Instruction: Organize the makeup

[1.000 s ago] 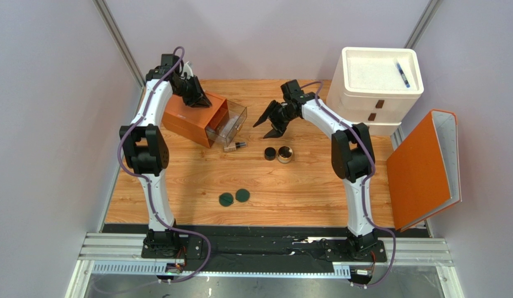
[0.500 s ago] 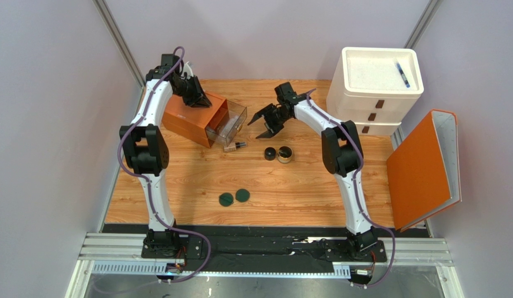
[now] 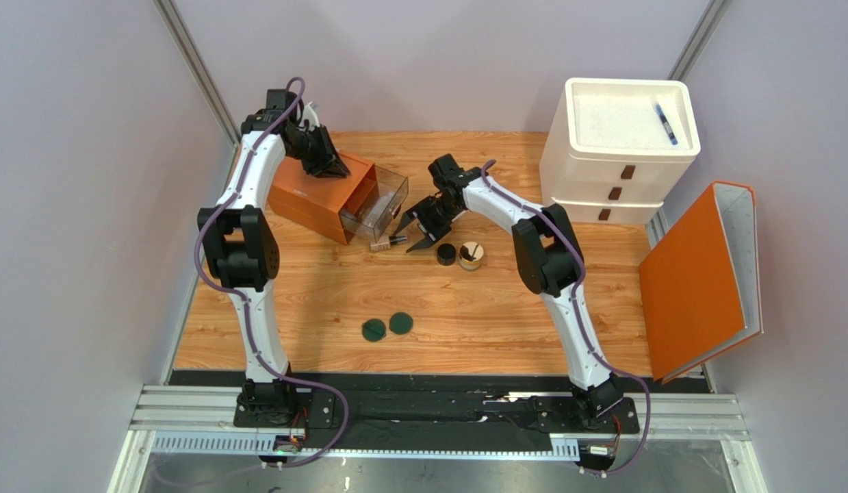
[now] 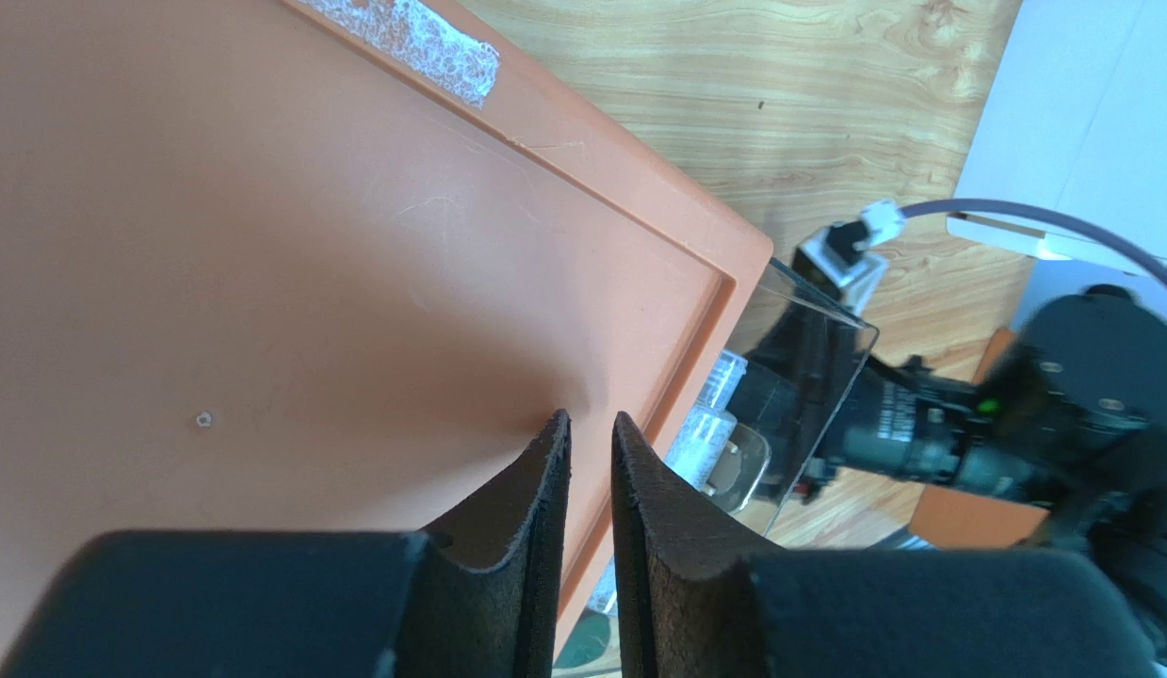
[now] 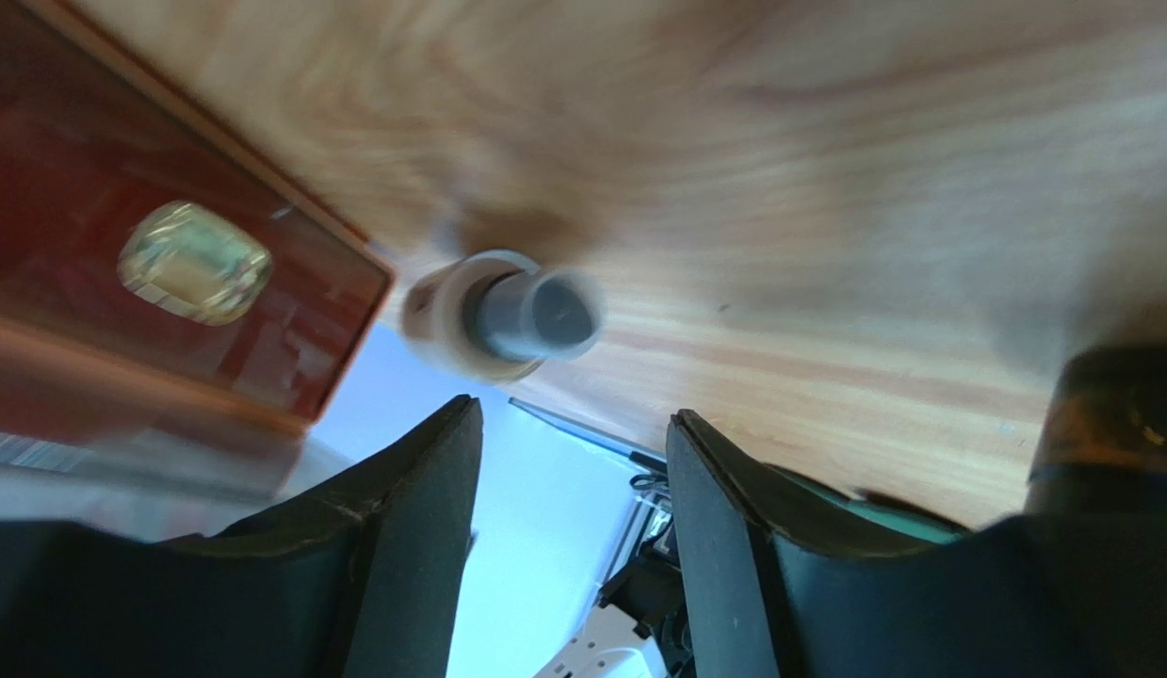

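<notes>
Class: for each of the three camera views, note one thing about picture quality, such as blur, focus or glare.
Top external: evenly lit and sharp, soft shadows beneath the arms on the table. Left wrist: the orange drawer box is crisp, its fingers soft at close range. Right wrist: heavy motion blur smears the wood grain and the small bottle, with a pale washed-out patch below it.

Your left arm rises from its base at the near edge, bends at the elbow and reaches to the far left corner, wrist tipped downward. Its left pincer (image 4: 589, 466) shows two dark fingers nearly together, only a thin slit between them, nothing held in the gap. Your right arm stretches up and leans across toward the middle, forearm angled left. Its right pincer (image 3: 418, 230) points down and left, fingers spread apart with nothing between them.
</notes>
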Robot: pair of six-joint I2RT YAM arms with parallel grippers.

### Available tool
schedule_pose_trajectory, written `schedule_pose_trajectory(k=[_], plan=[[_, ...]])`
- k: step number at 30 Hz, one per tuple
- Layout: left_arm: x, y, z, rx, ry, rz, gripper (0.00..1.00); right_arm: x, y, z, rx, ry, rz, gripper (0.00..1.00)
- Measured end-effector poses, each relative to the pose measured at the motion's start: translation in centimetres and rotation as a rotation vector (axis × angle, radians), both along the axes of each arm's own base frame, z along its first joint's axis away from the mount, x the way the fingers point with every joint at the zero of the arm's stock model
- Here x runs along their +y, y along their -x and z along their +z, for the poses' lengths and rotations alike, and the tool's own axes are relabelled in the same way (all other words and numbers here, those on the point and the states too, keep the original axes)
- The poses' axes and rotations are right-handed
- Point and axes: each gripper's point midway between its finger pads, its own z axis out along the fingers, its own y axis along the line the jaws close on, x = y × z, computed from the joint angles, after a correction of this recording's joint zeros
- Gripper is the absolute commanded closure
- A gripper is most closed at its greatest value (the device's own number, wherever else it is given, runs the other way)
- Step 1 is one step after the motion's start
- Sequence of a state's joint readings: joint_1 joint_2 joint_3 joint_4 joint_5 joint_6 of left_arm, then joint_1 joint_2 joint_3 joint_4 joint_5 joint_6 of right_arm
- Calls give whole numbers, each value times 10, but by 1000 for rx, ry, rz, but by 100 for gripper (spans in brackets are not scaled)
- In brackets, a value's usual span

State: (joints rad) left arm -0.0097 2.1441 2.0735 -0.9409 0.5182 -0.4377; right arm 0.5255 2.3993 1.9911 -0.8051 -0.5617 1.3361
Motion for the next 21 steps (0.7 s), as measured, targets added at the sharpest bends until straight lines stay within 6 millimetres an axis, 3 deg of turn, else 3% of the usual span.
schedule_pose_trajectory(k=[5,21], plan=[[0,0,0,1,0,2,77,1,10,-25,50,44,9,47],[0,0,0,1,-1,4,77,3,-1,-24,35,30,-20,52]])
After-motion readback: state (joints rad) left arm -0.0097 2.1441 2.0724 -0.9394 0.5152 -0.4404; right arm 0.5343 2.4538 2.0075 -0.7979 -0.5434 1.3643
